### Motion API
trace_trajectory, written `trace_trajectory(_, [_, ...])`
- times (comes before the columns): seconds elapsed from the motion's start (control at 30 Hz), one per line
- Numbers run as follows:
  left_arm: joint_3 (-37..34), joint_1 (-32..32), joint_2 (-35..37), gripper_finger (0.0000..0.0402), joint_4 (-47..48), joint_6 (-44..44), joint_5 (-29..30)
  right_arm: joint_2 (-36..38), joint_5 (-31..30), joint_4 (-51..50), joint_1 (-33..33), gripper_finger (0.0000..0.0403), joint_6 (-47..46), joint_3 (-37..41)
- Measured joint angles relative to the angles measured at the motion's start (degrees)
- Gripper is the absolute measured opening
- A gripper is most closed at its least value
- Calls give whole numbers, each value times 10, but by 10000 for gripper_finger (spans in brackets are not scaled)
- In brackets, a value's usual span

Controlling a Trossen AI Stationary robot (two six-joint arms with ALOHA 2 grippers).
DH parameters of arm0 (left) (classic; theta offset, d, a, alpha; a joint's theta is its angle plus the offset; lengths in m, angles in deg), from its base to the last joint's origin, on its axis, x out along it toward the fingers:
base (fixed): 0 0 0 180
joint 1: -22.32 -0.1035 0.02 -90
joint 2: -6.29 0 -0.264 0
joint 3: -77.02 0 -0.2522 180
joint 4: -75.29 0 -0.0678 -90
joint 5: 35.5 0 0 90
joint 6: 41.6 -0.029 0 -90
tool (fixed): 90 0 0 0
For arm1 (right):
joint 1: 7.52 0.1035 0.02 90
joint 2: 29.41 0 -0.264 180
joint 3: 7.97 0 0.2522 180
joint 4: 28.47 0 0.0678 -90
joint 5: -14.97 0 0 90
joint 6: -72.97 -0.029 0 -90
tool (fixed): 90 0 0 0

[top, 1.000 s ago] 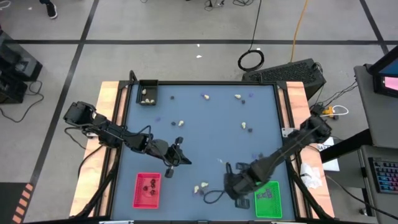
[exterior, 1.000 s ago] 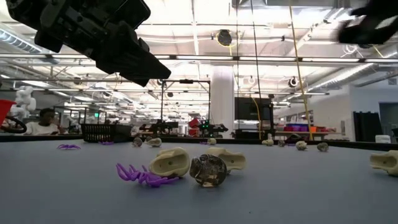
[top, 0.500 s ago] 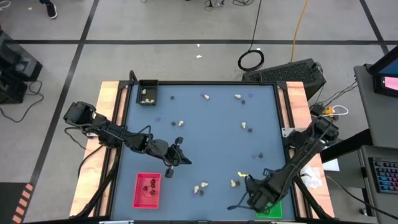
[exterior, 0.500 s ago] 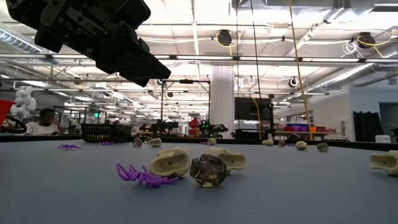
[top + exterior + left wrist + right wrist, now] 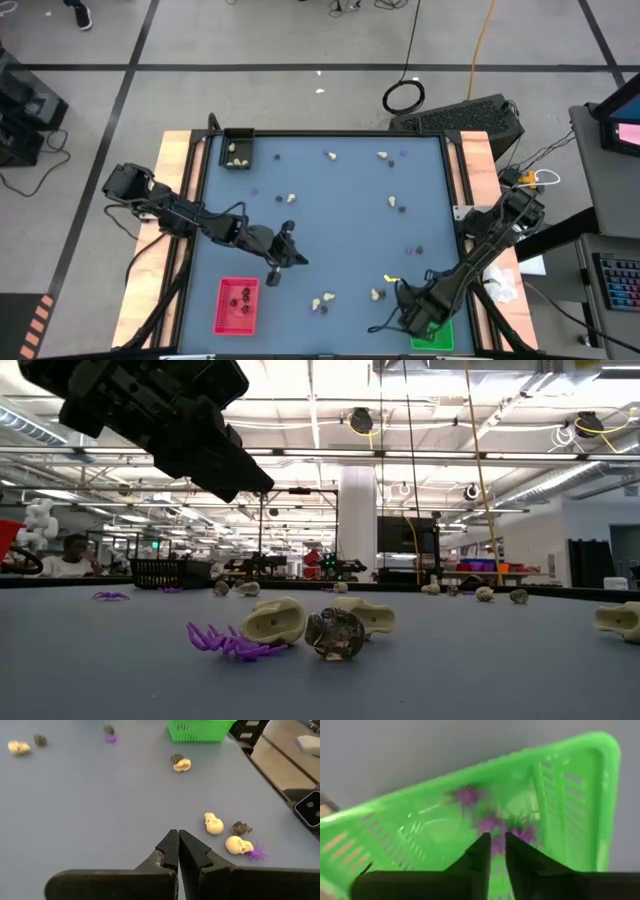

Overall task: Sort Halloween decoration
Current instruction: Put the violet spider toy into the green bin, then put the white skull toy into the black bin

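Purple bits [image 5: 492, 827] now lie directly beneath the right gripper [image 5: 493, 851], which has swung from the tabletop [image 5: 330, 215] over the green tray [image 5: 560, 785] — its fingers slightly parted, nothing visibly between them. Left gripper [image 5: 178, 851] hovers clenched, nearer the skull cluster [image 5: 227, 836].

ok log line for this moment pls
right gripper: over green tray, jaws slightly parted, purple bits inside | left gripper: shut, empty, waiting mid-table

Overhead view straight down on blue table [image 5: 330, 230], low view level across it, wrist views close, sharing green tray [image 5: 200, 730].
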Motion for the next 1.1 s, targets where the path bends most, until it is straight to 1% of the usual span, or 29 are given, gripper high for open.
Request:
trace_trajectory(0.17, [43,5,0,6,102,1,-2,0,-1,-122,-2,111,23,-79])
trace_trajectory(0.23, [62,14,0,6,146,-2,-3,1,-6,-155,-8,119,45,-112])
trace_trajectory(0.27, [73,20,0,6,171,-2,-4,3,-19,-167,-12,117,58,-125])
trace_trajectory(0.37, [95,38,0,6,220,-1,-4,12,-84,-165,-36,88,113,-144])
trace_trajectory(0.5, [108,62,0,6,239,4,-4,16,-150,-141,-77,22,208,-145])
trace_trajectory(0.53, [109,68,0,6,240,5,-4,16,-165,-132,-86,12,236,-145])
trace_trajectory(0.63, [109,80,0,6,241,14,-6,14,-196,-80,-119,8,315,-142])
trace_trajectory(0.83, [109,78,-12,1,241,89,-6,13,-214,87,-177,2,445,-93])
trace_trajectory(1.0, [119,79,-44,0,236,145,-6,13,-214,233,-201,1,505,-32])
trace_trajectory(1.1, [143,79,-69,0,231,185,-2,13,-213,299,-209,1,519,0])
